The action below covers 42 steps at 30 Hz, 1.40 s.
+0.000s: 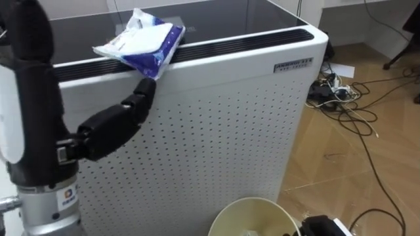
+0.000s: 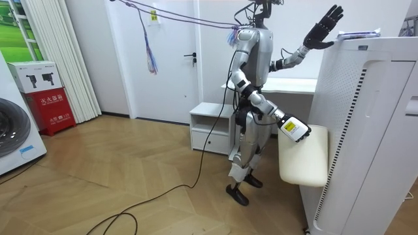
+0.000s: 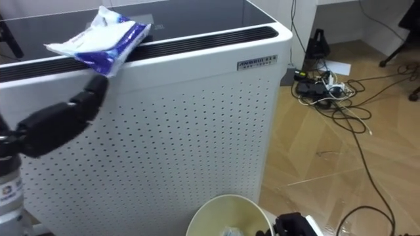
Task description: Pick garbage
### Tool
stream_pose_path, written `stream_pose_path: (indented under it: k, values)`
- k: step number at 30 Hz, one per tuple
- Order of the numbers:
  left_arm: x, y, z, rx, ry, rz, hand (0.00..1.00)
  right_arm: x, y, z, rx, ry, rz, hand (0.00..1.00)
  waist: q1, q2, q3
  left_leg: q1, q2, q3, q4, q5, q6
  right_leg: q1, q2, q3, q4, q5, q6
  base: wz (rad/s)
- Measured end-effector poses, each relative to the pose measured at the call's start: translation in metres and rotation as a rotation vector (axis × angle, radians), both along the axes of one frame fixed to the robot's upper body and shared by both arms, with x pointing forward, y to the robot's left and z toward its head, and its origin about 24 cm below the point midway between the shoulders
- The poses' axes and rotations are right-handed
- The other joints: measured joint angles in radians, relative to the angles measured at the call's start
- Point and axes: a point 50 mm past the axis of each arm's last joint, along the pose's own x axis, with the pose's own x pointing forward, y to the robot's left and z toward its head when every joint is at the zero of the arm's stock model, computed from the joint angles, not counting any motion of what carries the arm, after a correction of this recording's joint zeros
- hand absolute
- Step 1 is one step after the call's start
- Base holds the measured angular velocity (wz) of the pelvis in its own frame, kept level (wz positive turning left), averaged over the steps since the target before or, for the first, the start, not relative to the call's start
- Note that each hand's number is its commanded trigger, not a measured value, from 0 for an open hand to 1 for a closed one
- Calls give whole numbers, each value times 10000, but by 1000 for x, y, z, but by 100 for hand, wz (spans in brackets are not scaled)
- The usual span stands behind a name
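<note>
A crumpled blue and white plastic packet point(image 1: 147, 42) lies on the front top edge of a tall white perforated appliance point(image 1: 230, 124), overhanging it a little. My left hand point(image 1: 115, 124) is raised against the appliance's front, open, with straight fingers pointing up, the thumb's tip just under the packet. In the room view the same hand point(image 2: 324, 29) is lifted high beside the appliance. A cream bin point(image 1: 252, 216) sits low in front of me, held off the floor by my right hand point(image 1: 321, 227), which is shut on its rim. I stand close to the appliance.
The appliance top is a dark glossy panel with a vent slot. A tangle of cables point(image 1: 341, 92) and a power strip lie on the wood floor to the right. The room view shows a low white cabinet point(image 2: 209, 127) behind me and a cable across the floor.
</note>
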Motion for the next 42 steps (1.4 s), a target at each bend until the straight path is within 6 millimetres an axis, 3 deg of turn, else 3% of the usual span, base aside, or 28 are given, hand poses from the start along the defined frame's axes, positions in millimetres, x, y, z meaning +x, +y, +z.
stream_pose_path:
  k: [4, 15, 25, 35, 42]
  values:
    - [3, -4, -4, 899, 817, -376, 0, 2, -1, 2, 66, 17, 314, 100, -101, 49, 4, 7, 9, 17, -6, 0, 0, 1, 8, 35, 0, 0, -1, -1]
    - [12, -11, -13, 3213, 2856, -1211, 0, 8, -7, 9, -89, -6, 1061, 100, -447, 535, 12, 26, 8, 61, -82, 0, 1, -57, 3, 105, 23, -4, 5, -1]
    - [18, -12, -6, 3750, 3208, -1609, 0, 10, -11, 15, -262, -62, 1359, 100, -433, 607, -2, 38, 6, 161, -63, 1, 3, -49, -17, 123, 30, -13, 18, 0]
    - [21, -7, -5, 4327, 3599, -1320, 0, 12, -11, 16, -501, 124, 1584, 100, -435, 860, -46, 97, 26, 254, -73, 4, 6, -26, -21, 136, 61, -14, 20, 0]
    - [21, -7, -5, 4900, 3559, -1050, 0, 11, -11, 16, -535, 165, 1633, 100, -443, 772, 15, 211, 23, 252, -79, 7, 11, 106, -22, 127, 13, -18, 24, 0]
